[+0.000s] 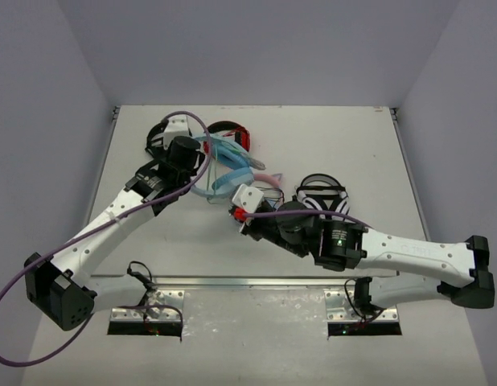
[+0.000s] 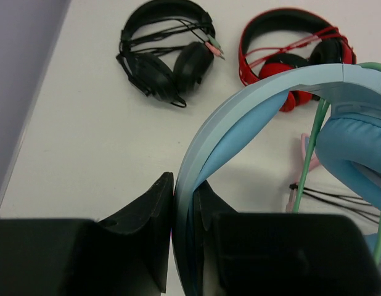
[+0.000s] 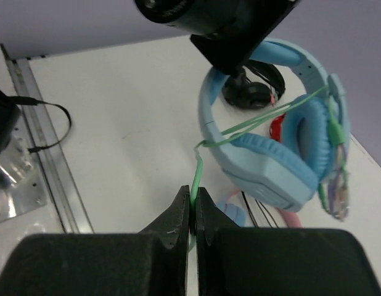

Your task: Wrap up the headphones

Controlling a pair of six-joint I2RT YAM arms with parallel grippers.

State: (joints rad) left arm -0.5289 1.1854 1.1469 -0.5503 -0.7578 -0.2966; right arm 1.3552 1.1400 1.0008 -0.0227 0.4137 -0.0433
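Observation:
The light-blue headphones (image 1: 226,163) hang above the table between the two arms. My left gripper (image 2: 184,182) is shut on their wide headband (image 2: 240,117), one finger on each side of it. From the ear cup (image 3: 264,160) the thin light-green cable (image 3: 196,169) crosses the cup in loops, then drops down to my right gripper (image 3: 193,192), whose jaws pinch it tight. In the top view the left gripper (image 1: 205,154) holds the headphones at the back left, and the right gripper (image 1: 239,211) sits just below and right of them.
Black headphones (image 2: 166,55) and red headphones (image 2: 289,49) lie on the table behind. Pink-and-blue headphones (image 3: 289,217) lie under the held pair. White-and-black headphones (image 1: 321,193) rest by the right arm. A metal rail (image 1: 256,283) runs along the near edge.

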